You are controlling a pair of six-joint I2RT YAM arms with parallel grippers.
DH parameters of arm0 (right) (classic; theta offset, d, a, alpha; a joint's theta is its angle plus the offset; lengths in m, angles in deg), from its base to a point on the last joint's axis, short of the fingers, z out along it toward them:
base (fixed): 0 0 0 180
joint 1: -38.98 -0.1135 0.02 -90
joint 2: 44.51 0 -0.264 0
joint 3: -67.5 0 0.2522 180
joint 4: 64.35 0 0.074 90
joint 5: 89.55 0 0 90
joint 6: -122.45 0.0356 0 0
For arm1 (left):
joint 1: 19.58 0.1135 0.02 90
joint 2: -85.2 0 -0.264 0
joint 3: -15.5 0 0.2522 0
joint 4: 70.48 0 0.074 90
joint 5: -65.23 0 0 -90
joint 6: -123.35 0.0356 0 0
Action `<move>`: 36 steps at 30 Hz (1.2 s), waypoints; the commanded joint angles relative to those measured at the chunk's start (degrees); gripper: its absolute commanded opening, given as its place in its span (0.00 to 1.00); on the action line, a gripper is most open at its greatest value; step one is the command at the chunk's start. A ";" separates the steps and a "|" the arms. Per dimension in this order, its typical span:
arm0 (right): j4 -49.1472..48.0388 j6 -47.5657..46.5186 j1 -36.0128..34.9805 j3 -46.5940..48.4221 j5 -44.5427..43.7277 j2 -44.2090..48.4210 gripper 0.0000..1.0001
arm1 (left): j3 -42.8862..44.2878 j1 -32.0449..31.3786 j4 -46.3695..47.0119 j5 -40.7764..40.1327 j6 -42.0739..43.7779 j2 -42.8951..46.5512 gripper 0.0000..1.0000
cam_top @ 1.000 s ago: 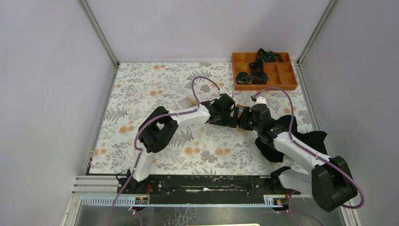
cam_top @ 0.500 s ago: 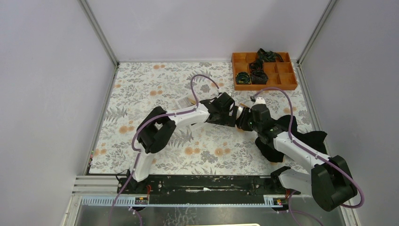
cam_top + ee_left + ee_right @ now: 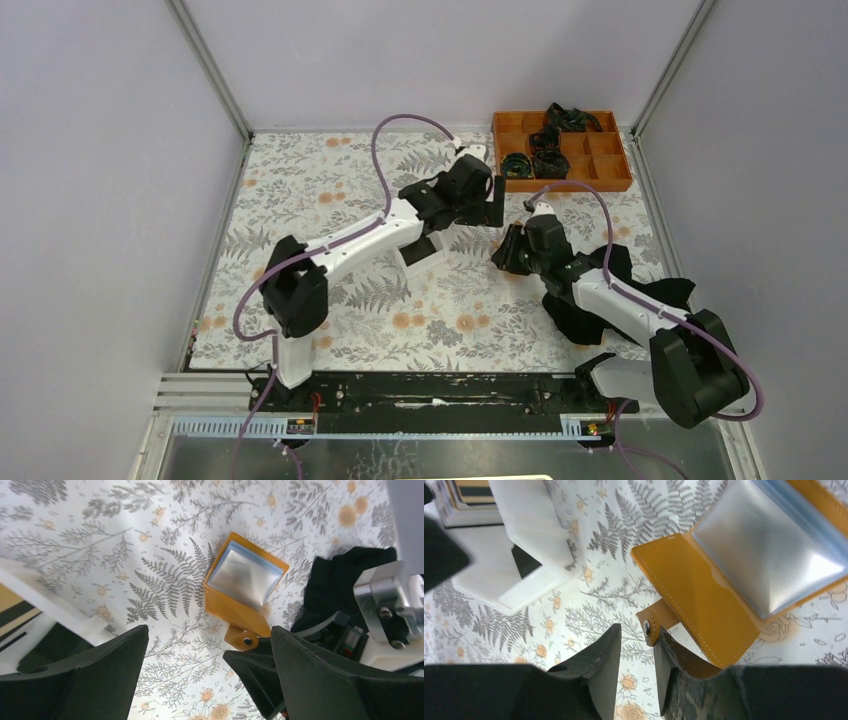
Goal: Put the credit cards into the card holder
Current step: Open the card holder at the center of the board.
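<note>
The card holder (image 3: 245, 587) is held spread open, clear pockets up, above the floral tablecloth (image 3: 150, 530), with a white box (image 3: 524, 535) near it but apart. The right gripper (image 3: 638, 630) sits low at the holder's clasp tab (image 3: 647, 628), jaws holding it, keeping the holder up off the table. The left gripper (image 3: 209, 630) hovers above the holder, jaws wide and empty, probably free to fetch a card.

Open card holder (image 3: 240, 590) held above floral table (image 3: 150, 555) by right claw, clear sleeves facing up. Left claw (image 3: 209, 635) fingers spread wide. Black cloth (image 3: 345, 575) just beside holder.
</note>
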 commanded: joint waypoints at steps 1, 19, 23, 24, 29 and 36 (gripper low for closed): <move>-1.24 0.09 -0.79 7.20 -0.49 -2.03 0.38 | -0.41 1.35 -2.24 -3.67 1.39 4.55 1.00; 3.70 -2.05 -1.64 19.64 -1.56 -10.46 0.55 | -14.21 3.22 -1.07 -10.14 -1.36 17.00 1.00; 4.12 -2.24 -1.67 19.76 -1.96 -10.27 0.56 | -15.74 3.90 -1.02 -10.51 -1.75 18.27 1.00; 4.26 -2.26 -1.63 19.91 -1.91 -10.27 0.56 | -16.19 4.02 -1.02 -10.75 -1.88 18.66 1.00; 4.57 -2.54 -1.75 21.22 -1.07 -10.19 0.57 | -18.56 4.41 -1.02 -11.69 -2.29 21.15 1.00; 6.04 -4.75 -4.55 25.72 3.60 -12.44 0.55 | -20.98 6.28 -0.93 -11.20 -2.37 22.48 1.00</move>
